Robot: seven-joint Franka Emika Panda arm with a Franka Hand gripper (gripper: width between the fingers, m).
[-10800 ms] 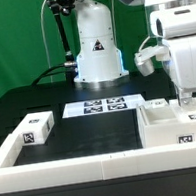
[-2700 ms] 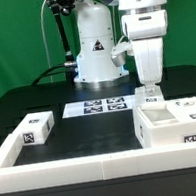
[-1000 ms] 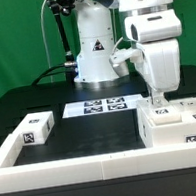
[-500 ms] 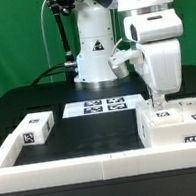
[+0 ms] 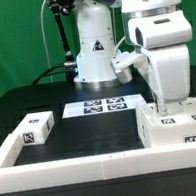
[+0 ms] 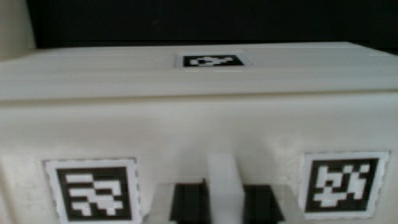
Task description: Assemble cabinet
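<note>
The cabinet [image 5: 177, 127] is a big white tagged box at the exterior view's right, against the border rail. My gripper [image 5: 168, 103] reaches straight down onto the left part of its top. In the wrist view the cabinet [image 6: 196, 110] fills the frame, with two tags on top and one on the side. My gripper [image 6: 224, 205] shows two dark fingers [image 6: 189, 203] close together with a thin white strip of the cabinet between them. A small white tagged block [image 5: 33, 129] lies at the exterior view's left.
The marker board [image 5: 101, 107] lies flat at the middle back of the black table. A low white border rail [image 5: 85, 166] runs along the front and left sides. The robot's white base [image 5: 97, 56] stands behind the marker board.
Over the last second my arm has shifted a little toward the exterior view's front along the cabinet's top. The small block has not moved.
</note>
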